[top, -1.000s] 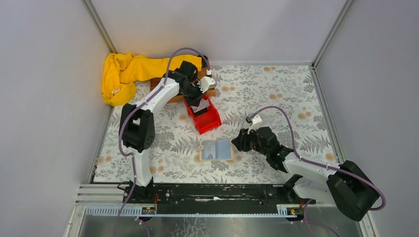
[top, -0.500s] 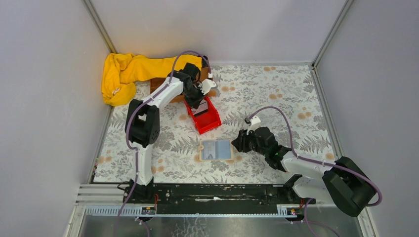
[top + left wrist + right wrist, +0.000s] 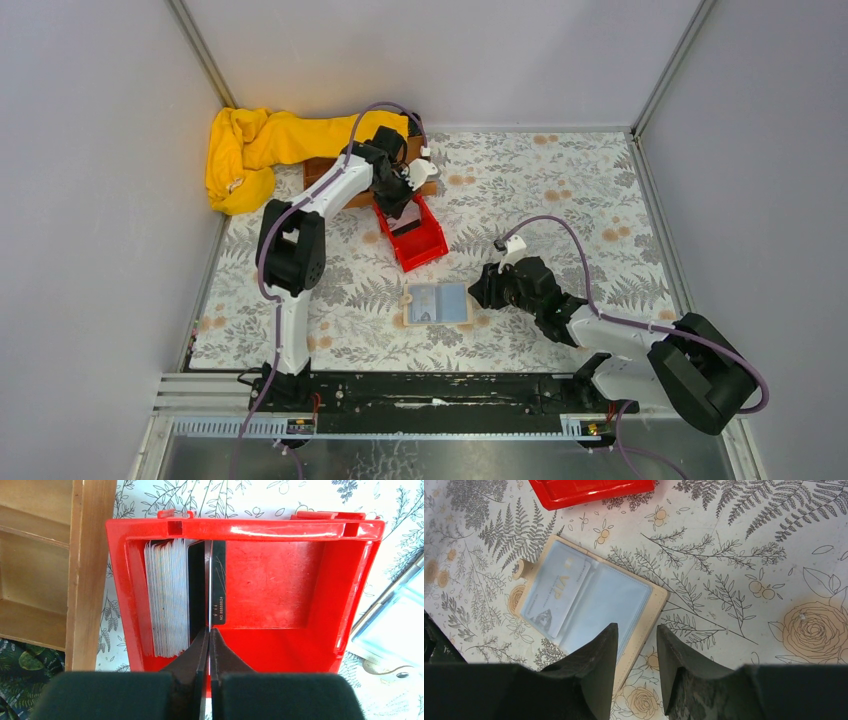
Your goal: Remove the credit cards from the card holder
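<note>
The card holder (image 3: 438, 303) lies open on the table, slate-blue pockets up and a tan edge round it. In the right wrist view the card holder (image 3: 594, 592) has a whitish VIP card (image 3: 556, 592) in its left pocket. My right gripper (image 3: 636, 630) is open, its fingers on either side of the holder's tan right edge, just above it. My left gripper (image 3: 209, 630) is shut on a pale credit card (image 3: 218, 585), held edge-on inside the red bin (image 3: 300, 580). A stack of several cards (image 3: 167, 597) stands on edge at the bin's far end.
The red bin (image 3: 432, 250) sits behind the holder, with a brown wooden compartment tray (image 3: 50, 565) just behind its far end. A yellow cloth (image 3: 250, 150) is bunched in the far left corner. Grey walls close in the floral table.
My left gripper has shifted a little toward the far end of the red bin with the card. The right gripper has stayed at the holder's edge.
</note>
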`<state>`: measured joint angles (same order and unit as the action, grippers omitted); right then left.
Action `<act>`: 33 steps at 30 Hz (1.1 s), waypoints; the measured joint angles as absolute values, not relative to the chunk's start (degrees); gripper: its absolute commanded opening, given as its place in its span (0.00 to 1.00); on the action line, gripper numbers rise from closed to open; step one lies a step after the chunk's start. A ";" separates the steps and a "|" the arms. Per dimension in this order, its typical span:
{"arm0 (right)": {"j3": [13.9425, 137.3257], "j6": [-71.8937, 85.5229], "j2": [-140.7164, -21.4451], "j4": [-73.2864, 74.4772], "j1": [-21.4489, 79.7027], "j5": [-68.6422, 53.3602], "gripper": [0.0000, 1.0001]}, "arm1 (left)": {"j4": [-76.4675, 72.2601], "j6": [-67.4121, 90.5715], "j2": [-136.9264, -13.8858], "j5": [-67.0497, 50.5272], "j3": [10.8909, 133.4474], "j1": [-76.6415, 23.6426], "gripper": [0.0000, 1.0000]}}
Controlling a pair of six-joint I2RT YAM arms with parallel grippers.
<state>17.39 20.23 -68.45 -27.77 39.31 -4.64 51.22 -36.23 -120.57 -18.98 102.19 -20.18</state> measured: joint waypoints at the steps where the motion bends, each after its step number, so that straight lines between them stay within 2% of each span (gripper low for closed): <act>1: 17.39 20.23 -68.45 -27.77 39.31 -4.75 0.41 | 51.20 -36.05 -120.57 -18.92 102.19 -20.18 0.05; 12: 17.39 20.27 -68.84 -28.27 39.31 -5.50 0.41 | 50.98 -35.46 -120.46 -18.39 102.17 -20.18 0.08; 20: 17.39 20.40 -69.34 -29.02 39.31 -5.58 0.41 | 50.87 -35.22 -120.29 -18.83 102.06 -20.18 0.26; 33: 17.39 20.43 -69.38 -29.04 39.31 -5.58 0.41 | 49.28 -34.20 -119.02 -18.76 101.06 -20.18 0.26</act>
